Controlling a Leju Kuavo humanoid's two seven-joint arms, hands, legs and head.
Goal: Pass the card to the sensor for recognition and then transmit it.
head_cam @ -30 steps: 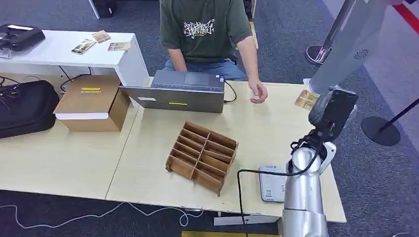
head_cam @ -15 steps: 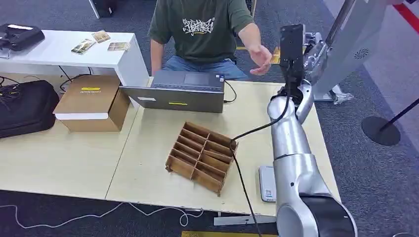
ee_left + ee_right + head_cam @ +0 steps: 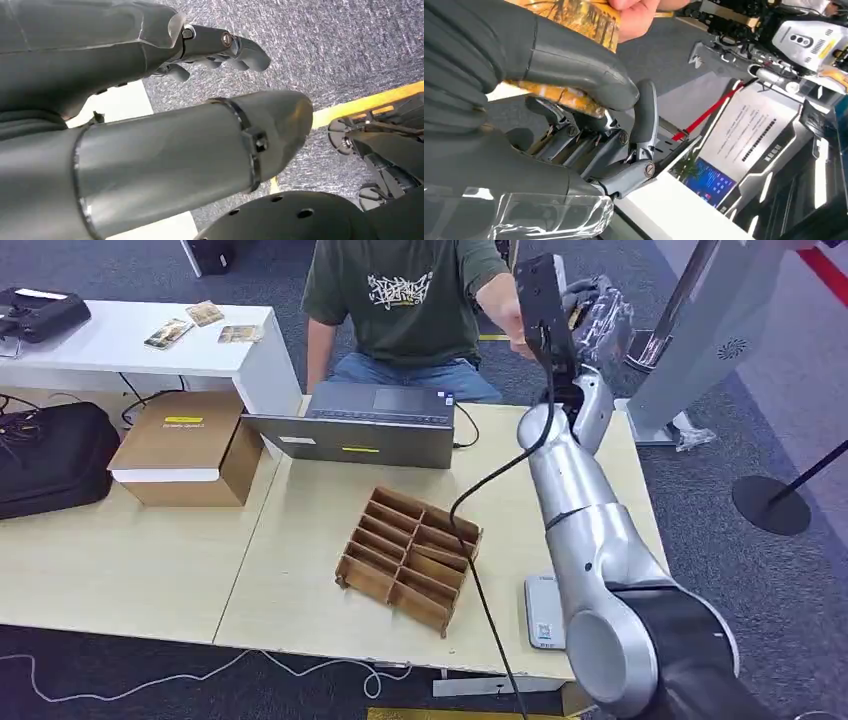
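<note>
Now right hand (image 3: 539, 85) raised at far right of table (image 3: 150, 560), thumb pinching yellow card (image 3: 574, 20) against fingers; person's hand (image 3: 636, 17) also on card's far edge. Risk: both pulling at once, card bends or slips. Card reader (image 3: 545, 612) near right table edge, half hidden by arm. Left hand (image 3: 220, 47) hangs, fingers extended, grasping nothing. In head view, hand blurred, card unreadable.
</note>
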